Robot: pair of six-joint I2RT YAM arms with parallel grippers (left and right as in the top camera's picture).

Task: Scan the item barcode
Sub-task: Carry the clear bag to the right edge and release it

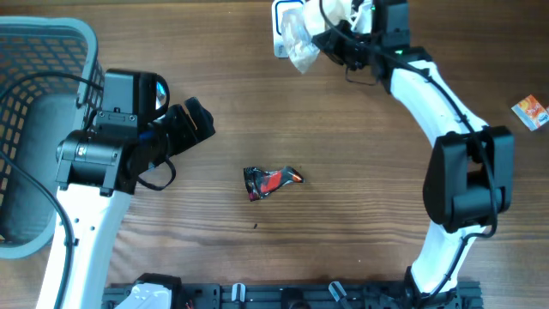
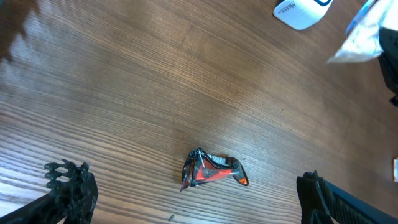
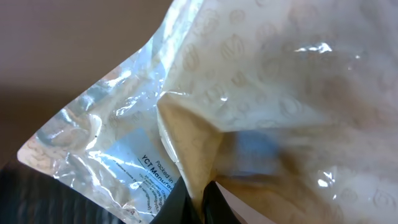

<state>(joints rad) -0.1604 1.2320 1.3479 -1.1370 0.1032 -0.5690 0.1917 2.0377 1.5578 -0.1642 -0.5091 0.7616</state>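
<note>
Brown wood grain runs across the whole surface (image 1: 360, 215), matte and bare between a few scattered things. At its far edge the right hand (image 1: 339, 36) is clamped shut on a plastic bag (image 1: 300, 45). In the right wrist view the two dark fingers (image 3: 214, 205) pinch a fold of the film low down, so the rest of the bag fans out free beyond the fingertips. That hold looks chosen to leave the bag's faces open to view. The bag hangs just past the hand, close against a white box (image 1: 280, 26) with blue lettering, which I take to be the scanner. The bag is thin and crinkly, clear and glossy at its sealed corner and cloudy cream with a faint repeating print elsewhere. A pale blue printed label (image 3: 143, 168) lies flat against the film just beside the fingers. No barcode can be made out on it.

The left hand (image 1: 190, 129) hangs over the surface with its fingers spread as wide as they go, holding nothing. A little way ahead of it lies a crumpled wrapper (image 1: 273, 181), black and red foil twisted to a point, untouched. Behind that arm stands a grey basket (image 1: 86, 34) with slotted plastic walls. Well off to the outer side of the right arm lies a small orange packet (image 1: 529, 112).
</note>
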